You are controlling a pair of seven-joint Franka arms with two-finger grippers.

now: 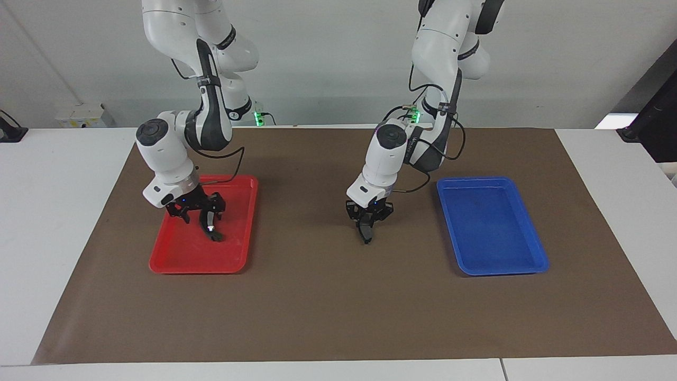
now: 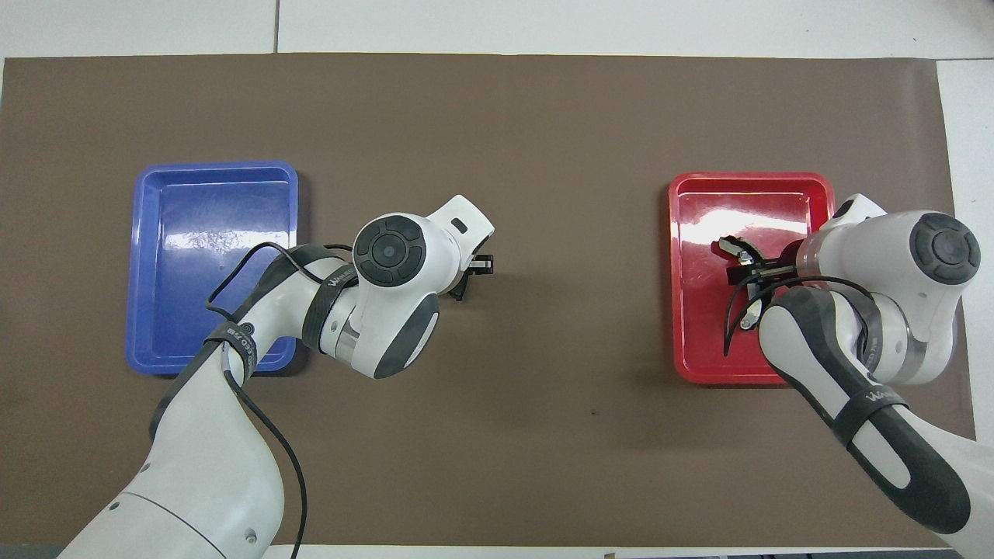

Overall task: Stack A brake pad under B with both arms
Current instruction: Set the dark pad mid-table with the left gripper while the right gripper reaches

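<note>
Dark grey short curved A brake pad [image 1: 365,231] clenched in left claw [image 1: 366,234], over brown mat [image 1: 328,296] beside blue plastic tray [image 1: 534,264], unplaced. Long black crescent B [image 1: 210,225] in red plastic tray [image 1: 174,264]; right claw [image 1: 200,221] spread around it, ungrasped. Stacking pending.

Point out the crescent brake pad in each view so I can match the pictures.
Facing view: crescent brake pad lies in the red tray, under the right gripper.
Overhead view: crescent brake pad, partly covered by that arm.
Shared landmark: the red tray.
</note>
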